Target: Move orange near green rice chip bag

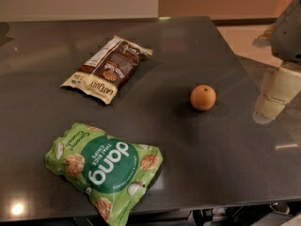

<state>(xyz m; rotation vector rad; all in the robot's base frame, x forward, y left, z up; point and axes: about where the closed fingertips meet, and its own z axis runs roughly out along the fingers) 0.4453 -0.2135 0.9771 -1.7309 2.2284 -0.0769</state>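
Camera view: the dark counter (188,46) carries the green rice chip bag (103,171) at front left and a brown snack bag (107,69) behind it. The pincer (275,95) is at the right edge, wide open. The orange (203,97) sits mid-right, well apart from both bags.

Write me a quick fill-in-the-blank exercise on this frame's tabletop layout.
The crinkled bright green snack bag carries the white word ___.
The small round matte orange fruit touches ___ bag.
The robot's hand hangs at the picture's ___ edge, apart from the fruit.
The brown and cream snack bag lies ___ from the camera than the green one.
Missing words: dang; neither; right; farther.
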